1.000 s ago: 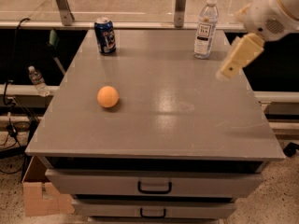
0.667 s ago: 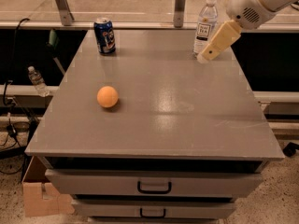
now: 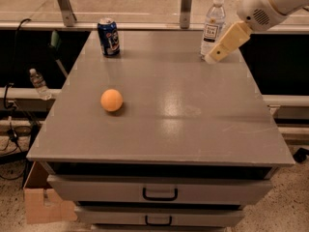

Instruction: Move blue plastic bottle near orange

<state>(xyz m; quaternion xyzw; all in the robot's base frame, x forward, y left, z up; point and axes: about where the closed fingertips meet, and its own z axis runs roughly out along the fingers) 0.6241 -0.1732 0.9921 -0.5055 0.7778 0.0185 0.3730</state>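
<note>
Blue bottle (image 3: 213, 28) upright at far corner; gripper (image 3: 215, 57) low beside it, open. Off-centre contact could topple it. Orange (image 3: 111, 100) well apart, may roll if bumped.

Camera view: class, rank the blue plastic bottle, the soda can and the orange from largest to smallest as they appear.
1. blue plastic bottle, beside the end effector at the back right of the table.
2. soda can.
3. orange, smallest though nearest the camera.
</note>
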